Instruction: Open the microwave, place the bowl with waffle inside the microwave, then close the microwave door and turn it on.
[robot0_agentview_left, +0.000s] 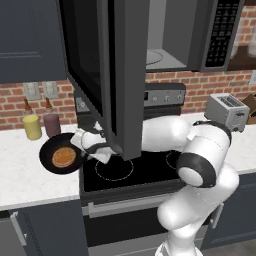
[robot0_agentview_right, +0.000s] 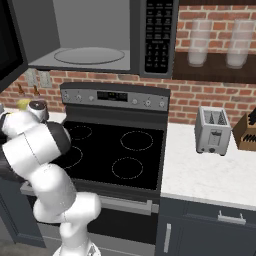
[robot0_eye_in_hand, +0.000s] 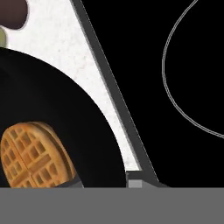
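The microwave (robot0_agentview_left: 170, 35) hangs above the stove with its cavity (robot0_agentview_right: 90, 55) exposed and its black button panel (robot0_agentview_right: 159, 35) on the right. The microwave door (robot0_agentview_left: 117, 75) is swung wide open towards me. The black bowl (robot0_agentview_left: 56, 145) rests on the white counter left of the stove, with the waffle (robot0_agentview_left: 64, 157) at its centre. My gripper (robot0_agentview_left: 80, 141) is low at the bowl's right rim, below the door's edge. In the hand view the gripper (robot0_eye_in_hand: 105, 183) is open, and its tips straddle the rim of the bowl (robot0_eye_in_hand: 65, 113) beside the waffle (robot0_eye_in_hand: 35, 155).
The black stovetop (robot0_agentview_left: 135, 170) lies right of the bowl. A yellow jar (robot0_agentview_left: 32, 126) and a dark one (robot0_agentview_left: 51, 124) stand behind the bowl. A silver toaster (robot0_agentview_right: 212, 130) and a knife block (robot0_agentview_right: 247, 131) sit on the right counter. The open door hangs over the stove's left side.
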